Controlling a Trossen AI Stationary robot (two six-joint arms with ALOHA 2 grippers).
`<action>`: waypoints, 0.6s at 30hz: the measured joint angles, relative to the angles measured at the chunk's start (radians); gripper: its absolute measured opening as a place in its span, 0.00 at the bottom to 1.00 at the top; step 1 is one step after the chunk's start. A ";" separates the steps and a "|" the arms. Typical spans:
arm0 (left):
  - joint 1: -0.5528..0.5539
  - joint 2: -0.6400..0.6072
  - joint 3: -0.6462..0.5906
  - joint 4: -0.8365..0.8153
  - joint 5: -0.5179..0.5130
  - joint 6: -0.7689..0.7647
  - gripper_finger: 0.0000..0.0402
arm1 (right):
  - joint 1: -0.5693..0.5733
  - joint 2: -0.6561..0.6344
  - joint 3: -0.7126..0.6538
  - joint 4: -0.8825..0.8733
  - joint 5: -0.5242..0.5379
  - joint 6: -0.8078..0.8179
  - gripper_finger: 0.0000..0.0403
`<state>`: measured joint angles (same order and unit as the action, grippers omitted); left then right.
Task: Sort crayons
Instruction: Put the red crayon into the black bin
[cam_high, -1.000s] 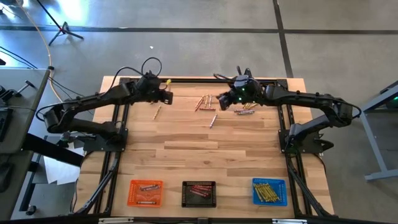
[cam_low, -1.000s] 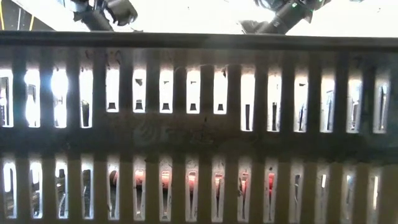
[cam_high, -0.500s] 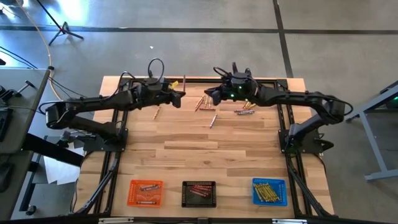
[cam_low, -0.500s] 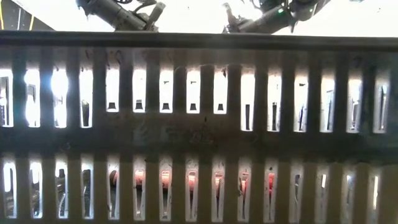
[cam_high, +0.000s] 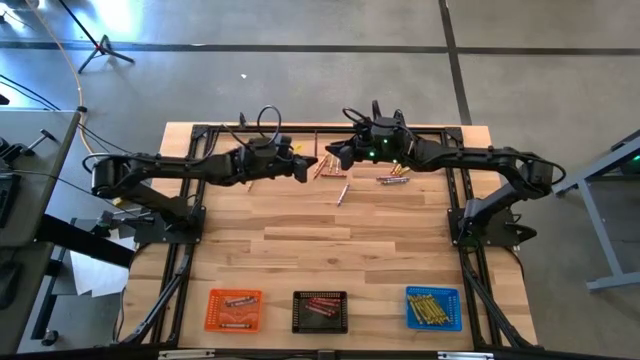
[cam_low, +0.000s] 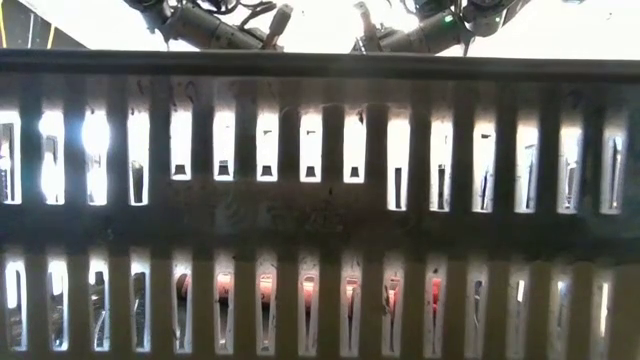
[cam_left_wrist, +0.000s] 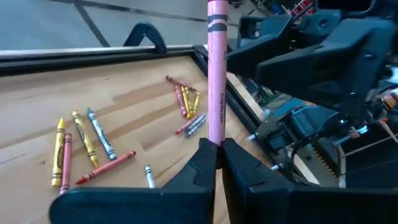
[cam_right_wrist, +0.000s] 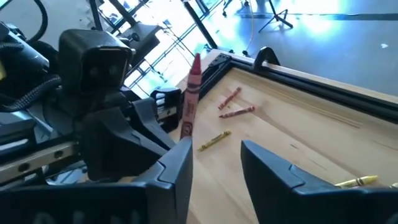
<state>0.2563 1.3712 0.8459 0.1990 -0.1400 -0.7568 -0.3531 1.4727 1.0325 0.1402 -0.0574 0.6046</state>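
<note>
Pink crayon (cam_left_wrist: 216, 74): held upright in the left gripper (cam_left_wrist: 217, 152), whose fingers were clamped on its lower end, above the far edge of the table (cam_high: 350, 250) and just beside the loose crayons (cam_high: 330, 166).
Left gripper: closed on the pink crayon, reaching in toward the loose crayons from their left side in the high view.
Right gripper (cam_right_wrist: 214, 155): fingers parted with nothing between them, facing the pink crayon from the other side of the loose crayons; the two grippers sat close together, tip to tip.
Loose crayons: scattered flat on the wood near the far edge of the table, one cluster below the grippers and a smaller group (cam_high: 393, 175) further right of it.
Trays: orange tray (cam_high: 233, 310), black tray (cam_high: 320, 311) and blue tray (cam_high: 433, 308) stood in a row well apart from the loose crayons, at the near edge of the table, each already holding some crayons.
Step in hand: judged a handover, the left gripper offering the pink crayon to the open right one.
Next move: would call for the right gripper to close round the free upper part before the left lets go, then carry it to the tray of matching colour.
Risk: a thin stick could slip or tilt if released early.
</note>
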 joint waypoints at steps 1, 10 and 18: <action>-0.003 0.006 0.000 0.008 0.000 -0.001 0.01 | 0.000 0.000 0.000 -0.001 0.000 0.001 0.33; -0.016 0.012 0.002 0.039 -0.001 -0.001 0.01 | 0.002 0.001 0.000 0.073 0.000 0.060 0.42; -0.016 0.012 0.028 0.036 -0.004 0.025 0.01 | 0.016 0.053 0.000 0.159 0.035 0.161 0.40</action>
<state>0.2401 1.3830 0.8739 0.2353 -0.1441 -0.7318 -0.3370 1.5253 1.0325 0.2994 -0.0225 0.7658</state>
